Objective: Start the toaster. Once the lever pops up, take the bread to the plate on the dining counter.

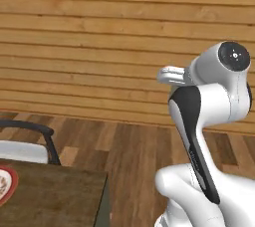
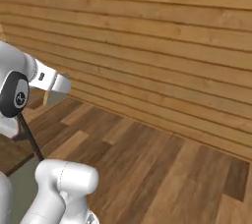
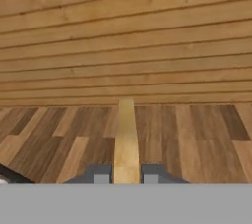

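— What sits closest to the lens?

— In the hand view, the gripper (image 3: 126, 176); its two dark fingertips (image 3: 102, 175) rise at the bottom, one on each side of the bread (image 3: 126, 139), which we see edge-on as a thin light-tan strip running up the middle of the view; the tips press against its two faces, so the tool is closed on the slice with no gap showing.

— And behind it?

— A wooden plank floor (image 3: 197, 139), then a wall of horizontal wooden boards (image 3: 126, 31); the bread hangs above the floor, touching nothing but the fingers.

— Where is the arm in the base views?

— In the left base view its white arm (image 1: 209, 136) rises at the lower right; the hand reaches away toward the wall; the fingers are too small there to judge.

— Anything of the plate?

— Yes; its red-orange rim and pale centre peek in at the left edge, the plate (image 1: 6, 185) lying on the dark-brown dining counter (image 1: 60, 196); a dark-framed chair (image 1: 30, 144) stands just behind that counter; the bread is well apart from the plate.
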Tool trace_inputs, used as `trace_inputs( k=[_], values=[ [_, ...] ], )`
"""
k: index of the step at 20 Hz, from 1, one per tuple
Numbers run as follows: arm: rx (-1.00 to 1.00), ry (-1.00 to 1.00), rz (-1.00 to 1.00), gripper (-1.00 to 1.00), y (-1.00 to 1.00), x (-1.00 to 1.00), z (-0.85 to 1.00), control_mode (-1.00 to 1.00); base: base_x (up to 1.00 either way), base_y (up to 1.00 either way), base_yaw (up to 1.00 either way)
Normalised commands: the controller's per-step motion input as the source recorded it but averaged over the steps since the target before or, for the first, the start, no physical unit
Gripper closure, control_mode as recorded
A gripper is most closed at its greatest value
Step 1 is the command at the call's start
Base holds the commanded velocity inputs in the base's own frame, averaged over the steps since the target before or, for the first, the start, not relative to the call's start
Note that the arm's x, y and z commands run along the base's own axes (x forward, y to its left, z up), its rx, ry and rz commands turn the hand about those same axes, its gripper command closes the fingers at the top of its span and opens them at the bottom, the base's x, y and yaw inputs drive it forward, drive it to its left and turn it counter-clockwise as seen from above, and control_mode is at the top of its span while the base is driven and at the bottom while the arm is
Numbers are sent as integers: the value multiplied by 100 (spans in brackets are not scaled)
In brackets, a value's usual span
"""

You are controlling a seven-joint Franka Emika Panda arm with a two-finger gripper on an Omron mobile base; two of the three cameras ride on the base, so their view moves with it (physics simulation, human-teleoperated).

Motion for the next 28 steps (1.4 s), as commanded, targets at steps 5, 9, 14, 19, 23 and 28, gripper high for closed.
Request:
trace_inputs(
  k=[5,9,14,19,23,28],
  values=[
    [0,0,0,100,0,0,0,100,100,-31,40],
    [0,0,0,100,0,0,0,100,100,-33,44],
    [0,0,0,100,0,0,0,100,100,-31,53],
    [0,0,0,100,0,0,0,100,96,-17,64],
    [0,0,0,100,0,0,0,100,77,-9,72],
    [0,0,0,100,0,0,0,100,64,-1,80]
  ],
)
